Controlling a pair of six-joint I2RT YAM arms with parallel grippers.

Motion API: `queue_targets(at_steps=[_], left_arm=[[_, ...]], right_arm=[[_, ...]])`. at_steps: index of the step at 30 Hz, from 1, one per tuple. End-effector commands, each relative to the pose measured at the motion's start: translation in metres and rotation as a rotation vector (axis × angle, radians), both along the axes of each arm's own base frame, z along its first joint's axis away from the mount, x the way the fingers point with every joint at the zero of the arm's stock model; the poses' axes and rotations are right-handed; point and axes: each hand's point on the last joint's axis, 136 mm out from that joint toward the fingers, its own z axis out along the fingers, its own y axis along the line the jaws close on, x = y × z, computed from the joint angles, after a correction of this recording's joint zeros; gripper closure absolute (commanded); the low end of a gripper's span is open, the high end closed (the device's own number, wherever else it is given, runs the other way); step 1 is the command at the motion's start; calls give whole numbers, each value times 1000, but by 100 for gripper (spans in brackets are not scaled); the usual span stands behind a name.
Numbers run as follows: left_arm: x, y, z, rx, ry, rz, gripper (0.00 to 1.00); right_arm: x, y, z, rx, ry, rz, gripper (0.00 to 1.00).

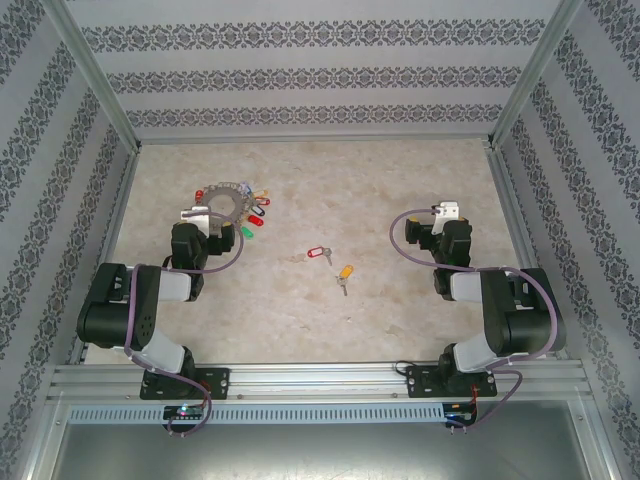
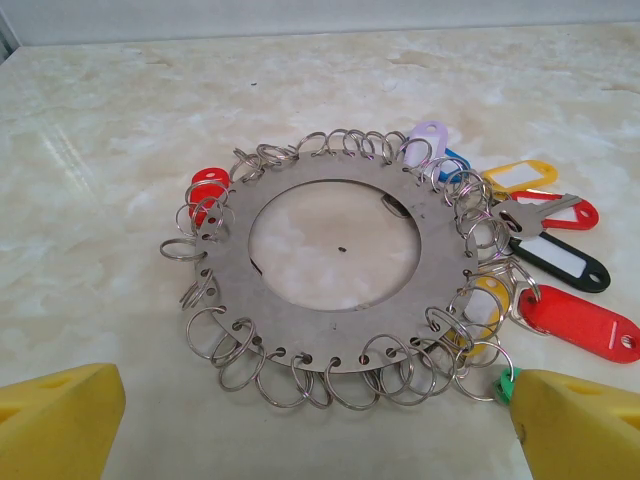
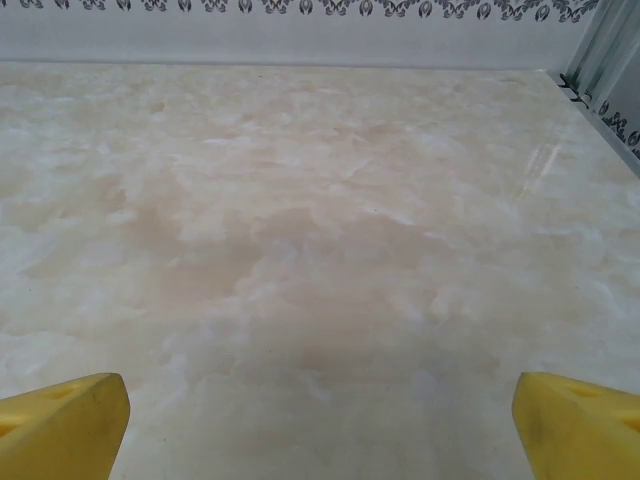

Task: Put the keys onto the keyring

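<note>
Seen from above, a pale marbled table (image 1: pixel 330 170) sits inside walls of patterned paper. The keyring (image 1: pixel 232 199) lies flat at the far left, with the left gripper (image 1: pixel 197 213) just beside its near edge. Two loose keys rest mid-table between the arms, within reach of either: a red-tagged key (image 1: pixel 318 254) and, near it, a yellow-tagged key (image 1: pixel 345 273). The right gripper (image 1: pixel 446 211) hangs over bare table, well apart from both keys. From the left wrist, the keyring is a flat disc of dull grey metal with a wide round hole, its rim pierced and fringed with thin wire split rings (image 2: pixel 235 355). Glossy plastic tags (image 2: pixel 580 322) in red, yellow, blue, black and lilac fan out on its right side. This gripper's blocky yellow fingers (image 2: pixel 60 420) stand wide apart, holding nothing. From the right wrist, matching yellow fingers (image 3: pixel 60 425) are likewise spread wide and empty above smooth, cream-veined tabletop.
</note>
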Motion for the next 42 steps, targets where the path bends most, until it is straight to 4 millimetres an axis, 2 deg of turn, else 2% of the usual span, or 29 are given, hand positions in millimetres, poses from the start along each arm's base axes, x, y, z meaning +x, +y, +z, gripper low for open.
queue_targets(at_steps=[1, 22, 28, 31, 35, 38, 42], left_arm=[[4, 2, 2, -2, 0, -6, 1], [4, -2, 3, -3, -2, -25, 1], [-1, -10, 8, -1, -28, -78, 0], [-8, -4, 15, -4, -63, -41, 0], [-12, -1, 30, -19, -72, -22, 1], [-12, 7, 41, -52, 9, 36, 1], [-13, 14, 65, -118, 30, 107, 1]], right_arm=[[6, 4, 12, 15, -42, 8, 2], [7, 6, 12, 46, -42, 37, 2], [3, 20, 19, 13, -53, 103, 2], [3, 22, 32, 19, -48, 112, 2], [-7, 20, 38, 125, 91, 51, 2], [-21, 30, 49, 140, 69, 104, 2], [-36, 28, 73, 277, 34, 60, 2]])
